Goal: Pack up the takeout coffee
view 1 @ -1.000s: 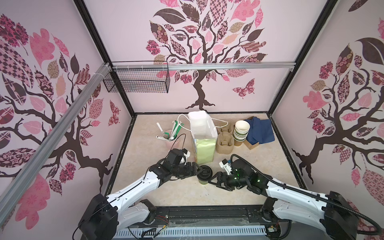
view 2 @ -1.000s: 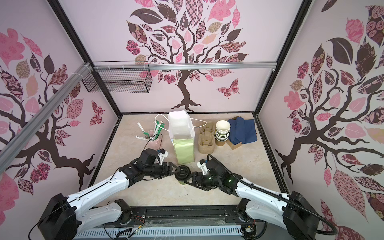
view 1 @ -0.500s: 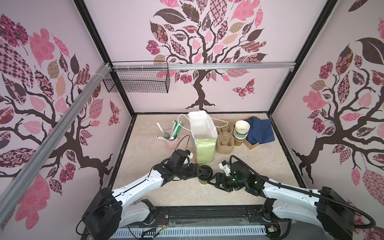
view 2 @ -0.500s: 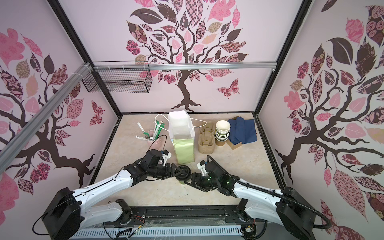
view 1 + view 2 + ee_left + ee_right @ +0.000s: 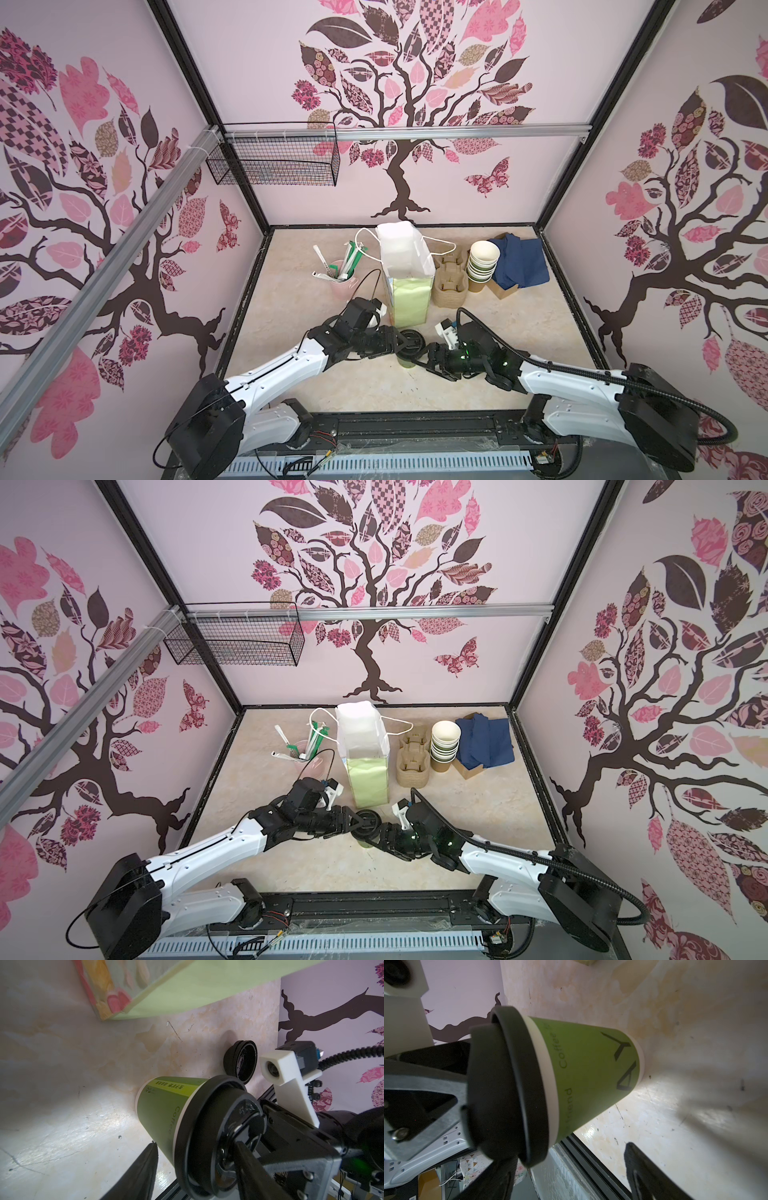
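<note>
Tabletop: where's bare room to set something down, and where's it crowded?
Bare: right side, between navy napkins and right arm; left strip beside the pink straw cup. Crowded: back row around the paper bag; centre around the takeout coffee.

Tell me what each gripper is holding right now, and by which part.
Cannot be told. The takeout coffee stands on the table; the left gripper brackets its lidded top, contact unclear; the right gripper stands open around its wall.

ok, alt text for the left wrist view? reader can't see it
A black-lidded green paper coffee cup stands on a beige marbled tabletop, the left pincer straddling it with its dark fingers apart. Beyond are a loose black lid and a pale green paper bag; the right arm's white camera mount faces it.
</note>
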Robot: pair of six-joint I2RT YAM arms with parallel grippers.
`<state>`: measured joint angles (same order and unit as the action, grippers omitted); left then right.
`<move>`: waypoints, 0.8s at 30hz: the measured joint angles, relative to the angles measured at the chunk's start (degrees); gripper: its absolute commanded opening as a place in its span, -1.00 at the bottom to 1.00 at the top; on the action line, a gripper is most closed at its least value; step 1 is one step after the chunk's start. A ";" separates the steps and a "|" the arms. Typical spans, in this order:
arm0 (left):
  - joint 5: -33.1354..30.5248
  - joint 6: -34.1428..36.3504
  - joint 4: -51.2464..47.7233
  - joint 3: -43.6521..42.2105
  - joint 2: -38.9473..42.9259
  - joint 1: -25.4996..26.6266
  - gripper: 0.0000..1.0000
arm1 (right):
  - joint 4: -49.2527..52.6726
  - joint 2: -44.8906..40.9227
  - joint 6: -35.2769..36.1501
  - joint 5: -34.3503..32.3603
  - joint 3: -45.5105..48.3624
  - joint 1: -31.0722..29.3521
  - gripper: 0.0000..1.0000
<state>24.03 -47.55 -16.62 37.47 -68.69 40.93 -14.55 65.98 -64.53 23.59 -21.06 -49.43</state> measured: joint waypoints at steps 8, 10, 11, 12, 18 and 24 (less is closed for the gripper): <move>-0.48 0.24 0.68 0.20 -0.48 0.00 0.17 | 3.23 -0.48 0.20 -3.06 -1.16 -0.57 0.54; -0.61 0.26 0.87 0.20 -0.61 0.00 0.17 | 3.41 -0.39 0.26 -3.54 -1.18 -0.61 0.53; -0.63 0.28 0.96 0.20 -0.66 -0.02 0.16 | 3.34 -0.24 0.33 -3.65 -1.22 -0.66 0.52; -0.70 0.33 1.01 0.22 -0.70 -0.02 0.16 | 3.32 -0.04 0.44 -3.78 -1.38 -0.66 0.51; -1.49 0.44 1.64 0.35 -1.07 -0.17 0.15 | 2.99 1.90 1.36 -4.33 -2.82 -0.72 0.45; -1.46 0.44 1.92 0.35 -1.22 -0.17 0.15 | 4.66 1.90 2.05 -4.72 -3.76 -0.81 0.46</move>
<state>22.57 -47.11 -14.70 37.82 -69.91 40.75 -9.89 67.88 -62.48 18.87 -24.82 -50.24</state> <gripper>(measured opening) 0.576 0.719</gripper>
